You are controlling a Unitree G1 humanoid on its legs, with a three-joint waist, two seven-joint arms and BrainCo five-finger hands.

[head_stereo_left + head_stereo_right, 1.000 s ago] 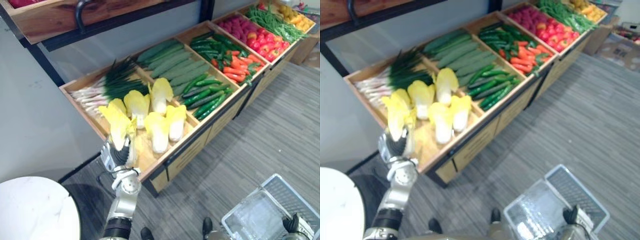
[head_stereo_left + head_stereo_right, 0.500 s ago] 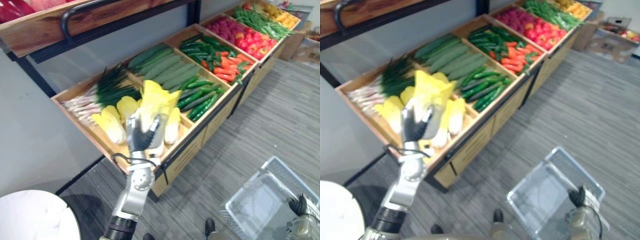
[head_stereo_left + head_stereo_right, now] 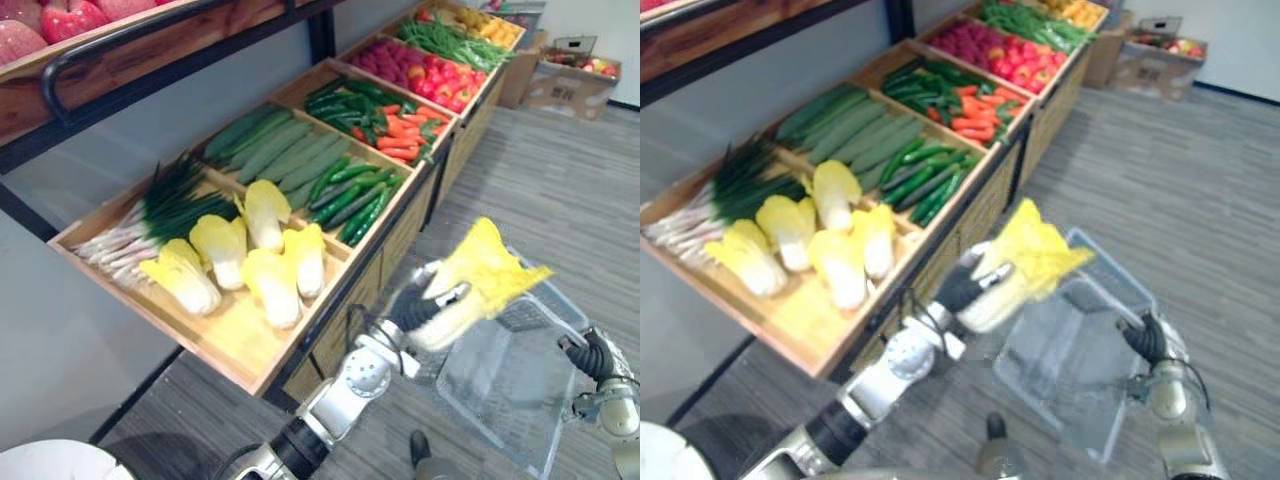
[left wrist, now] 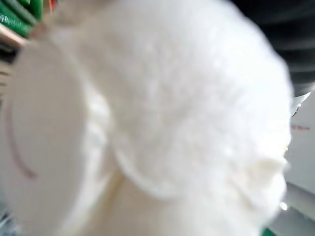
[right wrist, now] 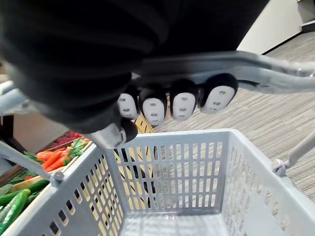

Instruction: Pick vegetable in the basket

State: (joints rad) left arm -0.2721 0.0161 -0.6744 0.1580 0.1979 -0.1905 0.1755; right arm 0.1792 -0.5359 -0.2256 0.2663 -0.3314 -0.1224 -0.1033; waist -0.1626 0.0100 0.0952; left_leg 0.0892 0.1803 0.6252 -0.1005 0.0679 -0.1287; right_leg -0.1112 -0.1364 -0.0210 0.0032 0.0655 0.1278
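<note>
My left hand (image 3: 418, 306) is shut on a napa cabbage (image 3: 478, 279) with a white stem and yellow leaves, and holds it in the air just over the near left rim of the grey plastic basket (image 3: 515, 382). The cabbage (image 4: 162, 118) sits right against the left wrist camera. My right hand (image 3: 586, 353) is shut on the basket's grey handle (image 5: 256, 66) at the lower right and carries the basket (image 5: 172, 182), which has nothing inside. Several more cabbages (image 3: 245, 265) lie in the near wooden tray (image 3: 225, 345).
A long wooden produce stand runs from the left to the far right: green onions (image 3: 160, 215), cucumbers (image 3: 265, 150), small green cucumbers (image 3: 350, 195), peppers and carrots (image 3: 395, 115), red fruit (image 3: 425, 70). A cardboard box (image 3: 570, 85) sits at the back right on grey carpet.
My left arm swung right, carrying the cabbage from above the cabbage tray to the basket's rim. The camera has turned right, so the whole stand has shifted left in view.
</note>
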